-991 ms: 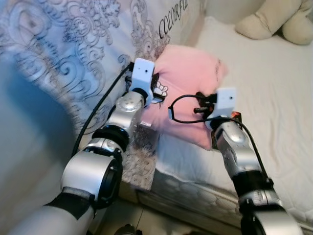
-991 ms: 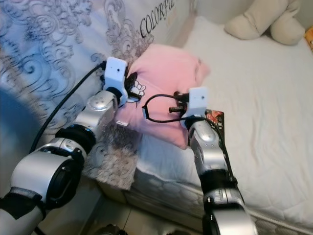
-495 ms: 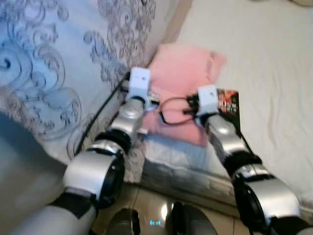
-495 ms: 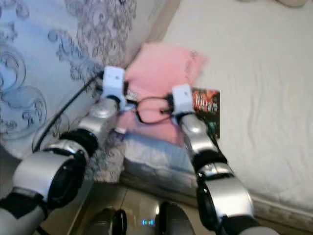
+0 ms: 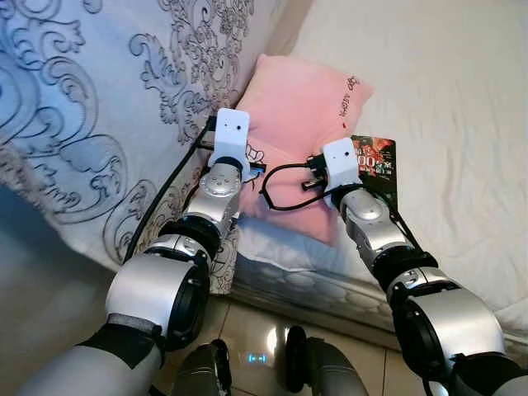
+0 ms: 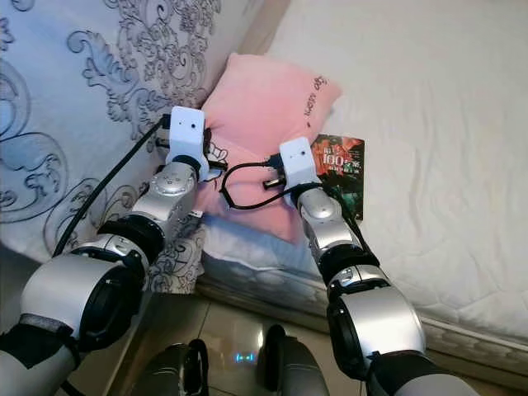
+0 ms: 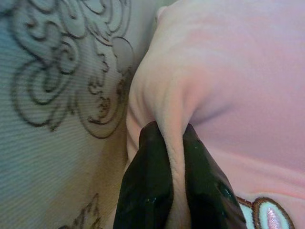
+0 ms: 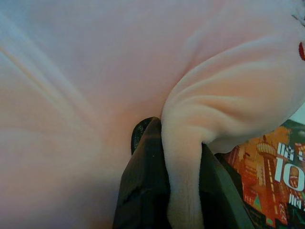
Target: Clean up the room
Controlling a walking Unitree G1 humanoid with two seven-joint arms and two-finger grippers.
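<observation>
Left pincer point(image 7: 176, 143) pinches a fold of the soft pink plush pillow point(image 5: 301, 107) on its side nearest the grey-patterned duvet point(image 5: 99, 99); right pincer point(image 8: 183, 157) pinches another fold beside the dark red booklet point(image 5: 378, 161). That pillow lies on the white bed point(image 5: 445, 124).
</observation>
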